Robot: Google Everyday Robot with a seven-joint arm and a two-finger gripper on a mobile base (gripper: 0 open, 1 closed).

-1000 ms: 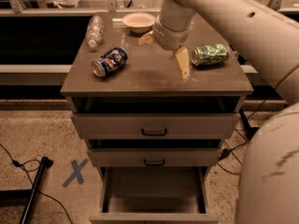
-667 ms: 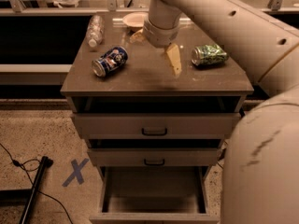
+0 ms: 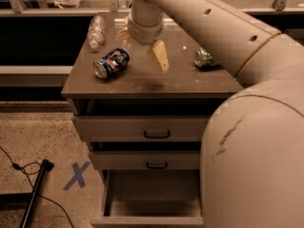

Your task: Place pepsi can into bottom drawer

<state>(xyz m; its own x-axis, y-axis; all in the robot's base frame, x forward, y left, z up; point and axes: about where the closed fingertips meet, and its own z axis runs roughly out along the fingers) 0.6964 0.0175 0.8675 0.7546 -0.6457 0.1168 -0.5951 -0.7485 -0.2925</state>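
Note:
The pepsi can (image 3: pixel 111 63) lies on its side on the cabinet top (image 3: pixel 142 82), left of centre. My gripper (image 3: pixel 141 44) hangs over the middle of the top, just right of the can and not touching it. It is open and empty: one tan finger (image 3: pixel 160 56) points down to the right, and the other (image 3: pixel 122 32) shows at the left, partly behind the wrist. The bottom drawer (image 3: pixel 152 194) is pulled out below, with nothing inside it.
A clear plastic bottle (image 3: pixel 96 30) lies at the back left of the top. A green can (image 3: pixel 204 58) lies at the right, partly behind my arm. The two upper drawers (image 3: pixel 156 127) are slightly ajar. A blue X (image 3: pixel 76 175) and a cable mark the floor.
My gripper has moved left across the cabinet top, away from the green can and closer to the pepsi can. My arm now covers more of the right side of the view.

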